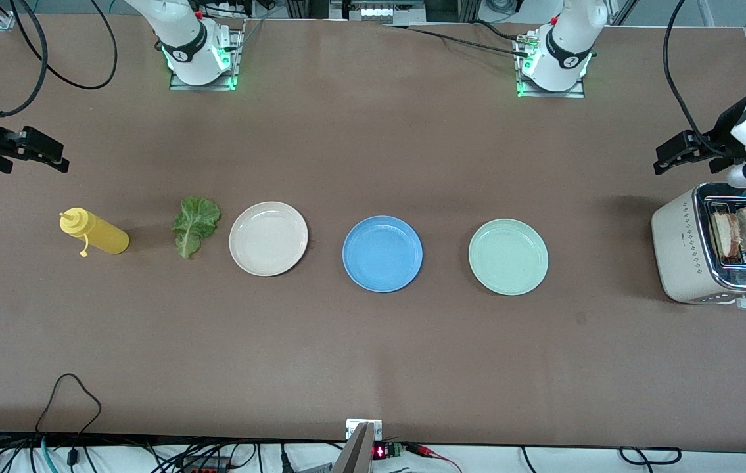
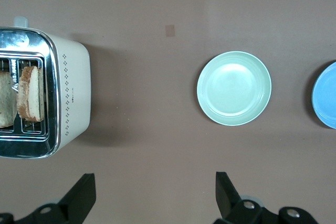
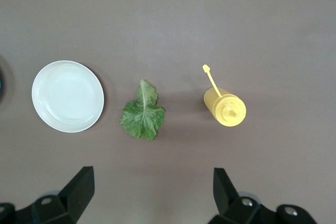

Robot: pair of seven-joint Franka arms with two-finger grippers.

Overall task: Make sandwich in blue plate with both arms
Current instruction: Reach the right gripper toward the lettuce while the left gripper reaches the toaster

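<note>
No assembled sandwich is in view. The blue plate (image 1: 382, 253) lies empty at the table's middle; its edge shows in the left wrist view (image 2: 326, 102). Two toasted bread slices (image 1: 741, 231) stand in a toaster (image 1: 685, 253) at the left arm's end; they also show in the left wrist view (image 2: 30, 99). A green lettuce leaf (image 1: 196, 225) lies on the table and shows in the right wrist view (image 3: 142, 114). My left gripper (image 1: 658, 159) is open and empty over the table beside the toaster. My right gripper (image 1: 62, 156) is open and empty over the right arm's end.
A mint-green plate (image 1: 508, 256) lies between the blue plate and the toaster. A cream-white plate (image 1: 268, 238) lies between the blue plate and the lettuce. A yellow squeeze bottle (image 1: 96, 234) stands upright at the right arm's end.
</note>
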